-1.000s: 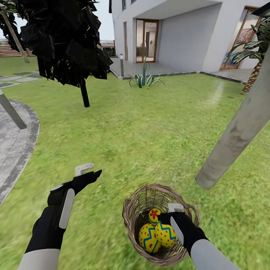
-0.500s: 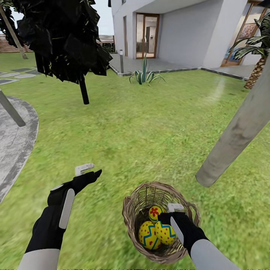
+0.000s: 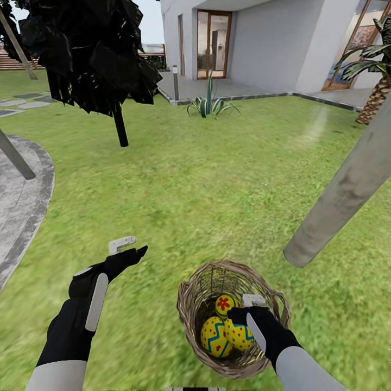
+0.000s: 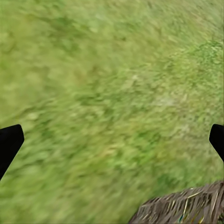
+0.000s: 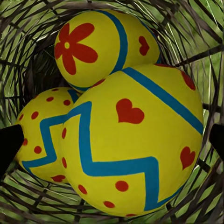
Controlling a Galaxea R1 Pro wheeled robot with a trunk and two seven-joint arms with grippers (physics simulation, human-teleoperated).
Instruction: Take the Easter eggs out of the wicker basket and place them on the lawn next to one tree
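The wicker basket (image 3: 187, 304) stands on the lawn (image 3: 217, 190) just in front of me, and its rim (image 4: 186, 210) also shows in the left wrist view. Inside lie the three Easter eggs: one with a red flower (image 3: 224, 304) (image 5: 88, 46), one with dots and a zigzag (image 3: 214, 336) (image 5: 42, 135), and one with hearts (image 3: 240, 335) (image 5: 135, 144). My right gripper (image 3: 243, 308) (image 5: 112, 140) reaches into the basket, open, its fingers either side of the heart egg without touching it. My left gripper (image 3: 132, 248) (image 4: 112, 140) hovers open over grass, left of the basket. A tree's pale trunk (image 3: 347, 184) leans at the right.
A near-black tree (image 3: 92, 49) with a thin trunk stands at the back left. Grey paving (image 3: 21, 201) curves along the left with a slanted pole (image 3: 13, 157). Behind are the white house (image 3: 271, 43), a spiky plant (image 3: 209, 106) and a palm (image 3: 377, 98).
The whole head picture has slid slightly upward, so the camera has tilted. Both arms keep almost the same places, and the eggs lie as before.
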